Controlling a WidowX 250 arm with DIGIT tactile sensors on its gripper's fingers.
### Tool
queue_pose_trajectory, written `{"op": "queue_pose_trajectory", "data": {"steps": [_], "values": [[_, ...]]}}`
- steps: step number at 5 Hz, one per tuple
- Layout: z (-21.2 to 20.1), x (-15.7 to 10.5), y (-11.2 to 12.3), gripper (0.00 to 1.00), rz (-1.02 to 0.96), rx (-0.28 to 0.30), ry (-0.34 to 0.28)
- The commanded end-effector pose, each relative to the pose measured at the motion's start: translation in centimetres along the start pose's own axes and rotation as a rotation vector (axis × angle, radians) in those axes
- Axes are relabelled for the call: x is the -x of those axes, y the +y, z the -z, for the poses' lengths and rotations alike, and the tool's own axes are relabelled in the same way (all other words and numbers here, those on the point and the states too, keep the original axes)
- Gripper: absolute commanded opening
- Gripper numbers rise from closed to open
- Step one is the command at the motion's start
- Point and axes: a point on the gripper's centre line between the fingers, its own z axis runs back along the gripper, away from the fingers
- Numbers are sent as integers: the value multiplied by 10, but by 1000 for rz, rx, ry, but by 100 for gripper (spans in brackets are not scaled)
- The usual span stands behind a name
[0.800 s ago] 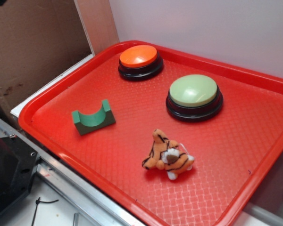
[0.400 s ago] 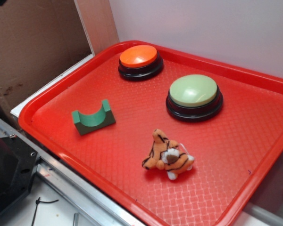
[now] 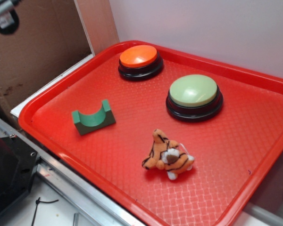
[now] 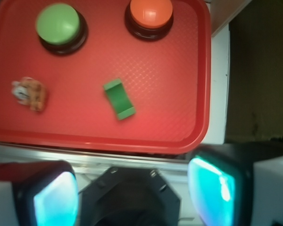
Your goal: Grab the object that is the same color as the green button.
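- Gripper (image 4: 134, 193) is being seen at the bottom of the wrist view; its two pads are standing well apart, with nothing between them.
- One pad (image 4: 54, 200) is glowing cyan at lower left, the other at lower right; a black mount is showing between them.
- In the exterior view only a small dark part of the arm (image 3: 4, 16) is showing at the top left corner, well apart from everything on the tray.
- The gripper is being held outside the tray (image 4: 132, 143), beyond its near rim, above a metal rail.
- Block (image 4: 119, 98) is lying on the tray floor, nearest to the gripper of all the items, and is touching nothing else.
- In the exterior view the block (image 3: 93, 118) is sitting in the left part of the tray with its curved notch facing up.
- Tiger (image 4: 30, 93) is lying to the left of the block in the wrist view, well apart from it.
- In the exterior view the tiger (image 3: 168, 157) is lying nearer the camera than the green button.
- Green button (image 4: 58, 24) is standing at the far left of the tray in the wrist view; its dome is sitting on a black base.
- Orange button (image 4: 150, 14) is standing at the far rim, beside the green one but not touching it.
- In the exterior view the green button (image 3: 193, 91) and the orange button (image 3: 138, 56) are standing upright near the tray's back edge.
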Motion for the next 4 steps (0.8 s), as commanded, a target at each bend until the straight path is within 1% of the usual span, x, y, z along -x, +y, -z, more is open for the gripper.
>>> {"op": "queue_pose_trajectory", "data": {"steps": [1,2,3,4], "values": [[64,-20,1,100,119,-106,-77],[101,-25,-4,100,80,-118,-70],[130,-30,-8,100,78,-130,-57],[152,-32,-6,100,71,-115,-31]]}}
